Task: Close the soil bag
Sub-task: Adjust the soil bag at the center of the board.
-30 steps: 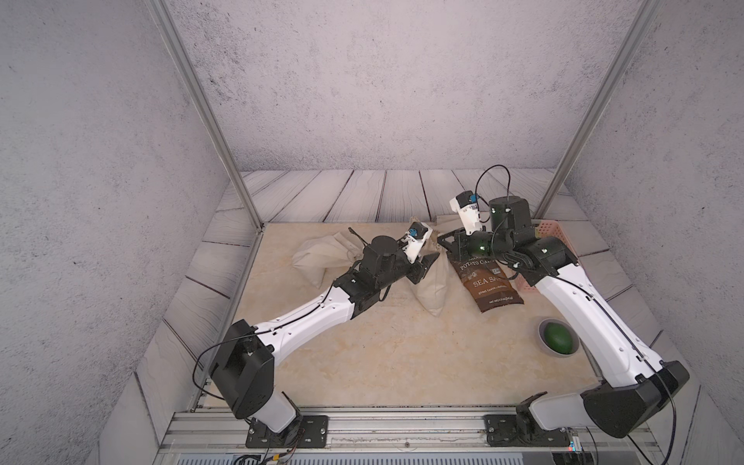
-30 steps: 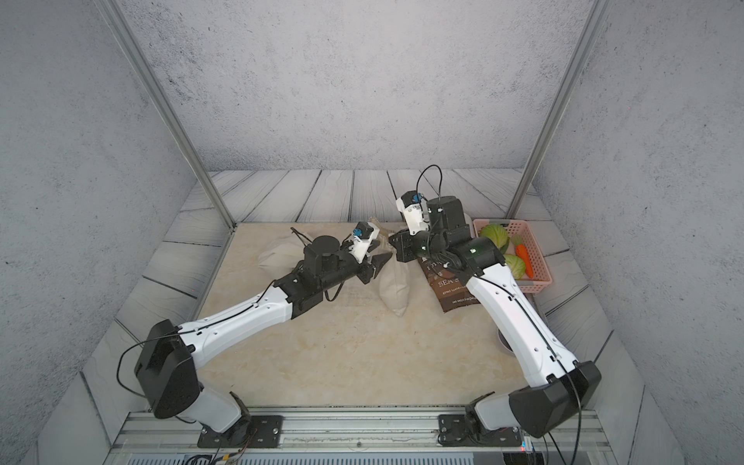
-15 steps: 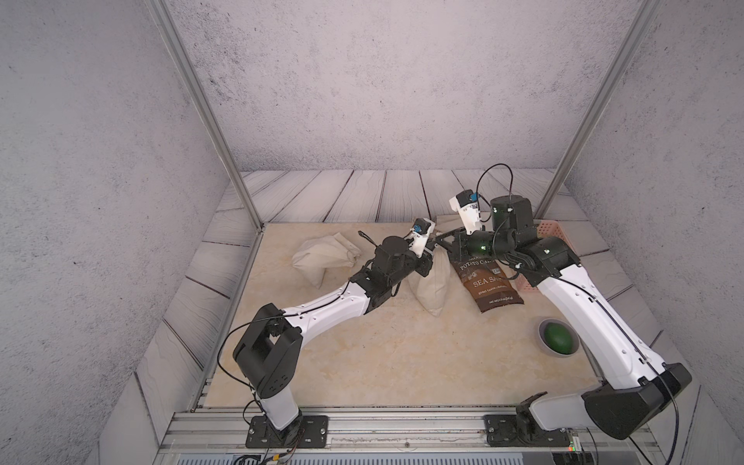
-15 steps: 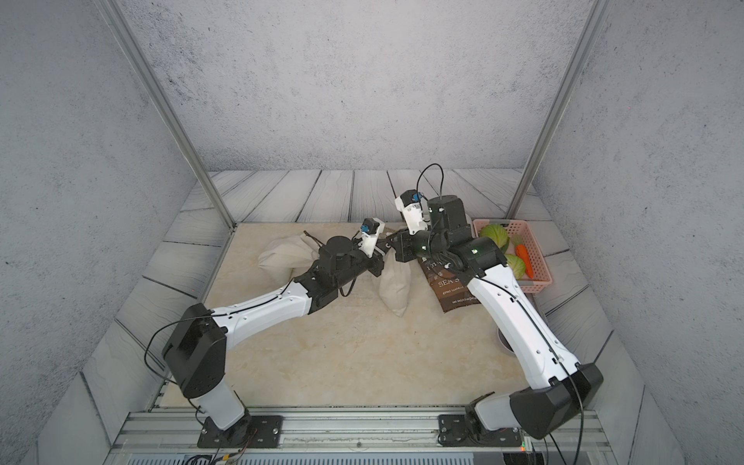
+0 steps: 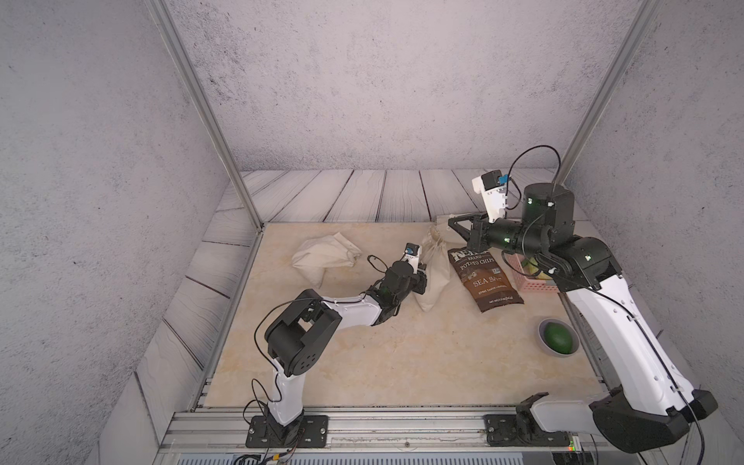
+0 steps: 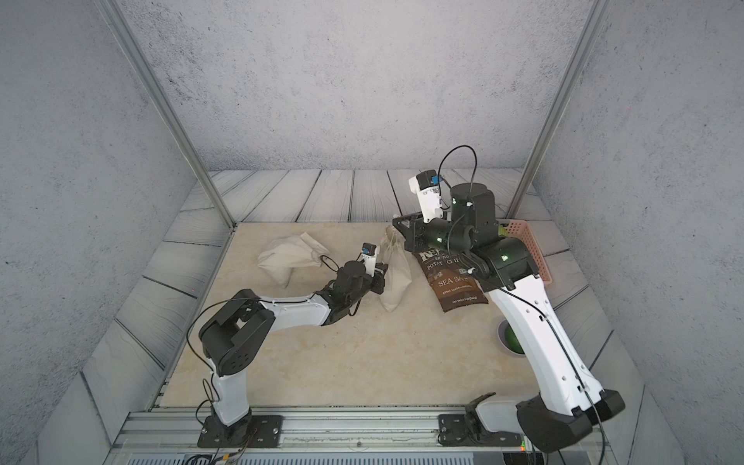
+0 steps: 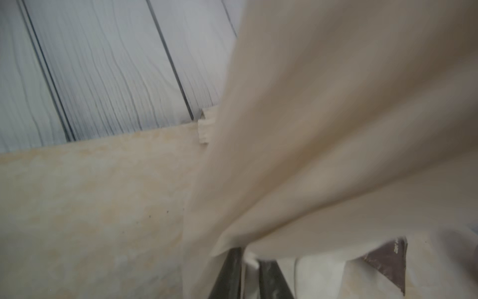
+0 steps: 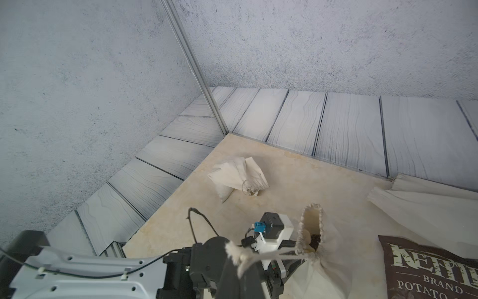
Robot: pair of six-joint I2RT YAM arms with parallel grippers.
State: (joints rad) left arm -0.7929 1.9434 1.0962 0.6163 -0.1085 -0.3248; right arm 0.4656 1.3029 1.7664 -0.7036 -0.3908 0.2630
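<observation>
Scanning both top views first: the beige cloth drawstring soil bag (image 5: 435,273) leans mid-counter (image 5: 402,354). The left fingers (image 6: 380,282) press against its left side, and the right fingers (image 5: 461,227) are raised just beyond its neck. Counted here:
- two filled sacks: the soil bag and a slumped beige cloth sack (image 5: 322,259) at the far left
- one brown potato-chip bag (image 5: 483,277) just right of the soil bag
- one pink plastic basket (image 5: 531,284) of vegetables
- one grey bowl (image 5: 541,334) holding one round green fruit (image 5: 559,338)

Left wrist view: the two dark fingers stand nearly together with a pale fold between them, apparently pinching the bag's cloth. If that pinch is shallow, a tug would likely drag or topple the bag rather than cinch it.

Right wrist view: the right fingers are closed on the knotted end of the white drawstring cord (image 8: 284,255), which runs taut to the neck. The mouth gapes, with dark soil (image 8: 316,238) showing inside. The cord could slip out at the knot, or a tilt could spill soil onto the counter. One more crumpled pale cloth (image 8: 426,207) lies at the far right; bag or not, I cannot tell.
</observation>
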